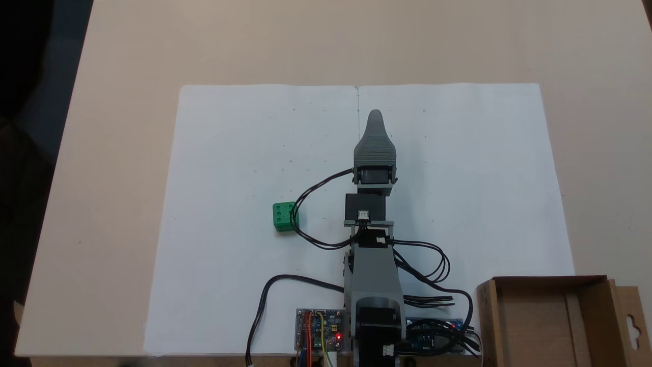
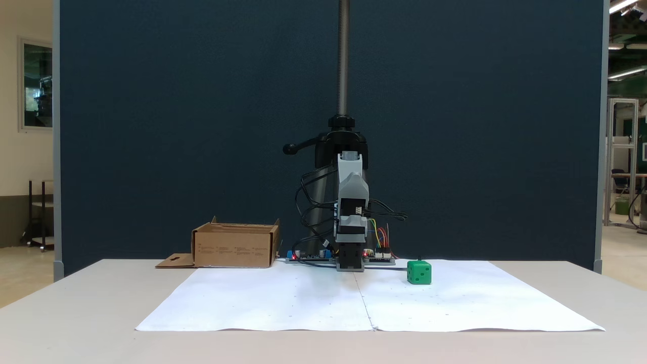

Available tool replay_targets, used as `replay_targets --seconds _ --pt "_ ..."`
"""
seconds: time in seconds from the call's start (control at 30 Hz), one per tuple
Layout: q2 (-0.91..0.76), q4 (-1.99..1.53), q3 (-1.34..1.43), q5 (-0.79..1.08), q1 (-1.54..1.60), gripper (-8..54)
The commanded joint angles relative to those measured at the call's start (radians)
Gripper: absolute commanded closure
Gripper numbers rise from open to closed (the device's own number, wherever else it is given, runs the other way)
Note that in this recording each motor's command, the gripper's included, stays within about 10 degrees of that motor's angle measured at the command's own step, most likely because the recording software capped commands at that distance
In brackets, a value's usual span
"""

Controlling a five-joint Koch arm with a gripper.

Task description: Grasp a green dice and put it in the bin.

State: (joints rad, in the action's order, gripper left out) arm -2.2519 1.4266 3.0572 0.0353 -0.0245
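The green dice point(image 1: 284, 216), at about eight o'clock of the fingers point(image 1: 375, 116), looks light, rigid, slick; pinch opposite flat faces. Finger opening: cannot tell.

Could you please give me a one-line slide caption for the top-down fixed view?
Koch arm's gripper extended over white paper, the green dice to its left and the cardboard bin at lower right.

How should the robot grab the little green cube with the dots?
Best guess: come straight down from above and pinch two opposite flat sides of the small bright green plastic dice. It sits flat on the white paper sheet with open space around it, though a black cable loops close on one side, so the fingers should avoid that.
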Motion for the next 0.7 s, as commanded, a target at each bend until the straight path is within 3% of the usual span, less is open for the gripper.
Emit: replay_targets --seconds 0.0,0.67 --pt "-0.109 0.017 0.072 0.075 -0.025 0.4" --pt "-0.109 0.015 0.072 0.075 -0.018 0.8"
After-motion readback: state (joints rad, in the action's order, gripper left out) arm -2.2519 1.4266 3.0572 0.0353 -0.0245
